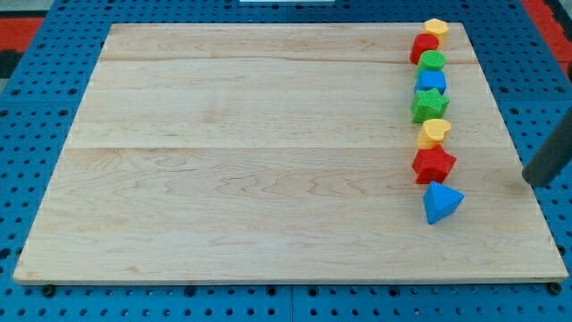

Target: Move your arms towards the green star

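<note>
The green star lies on the wooden board near the view's right, in the middle of a column of blocks. My rod comes in from the view's right edge, and my tip rests on the board to the right of and below the green star, level with the red star. The tip touches no block.
The column runs from top to bottom: a yellow block, a red block, a green round block, a blue block, the green star, a yellow block, the red star and a blue triangle. A blue pegboard surrounds the board.
</note>
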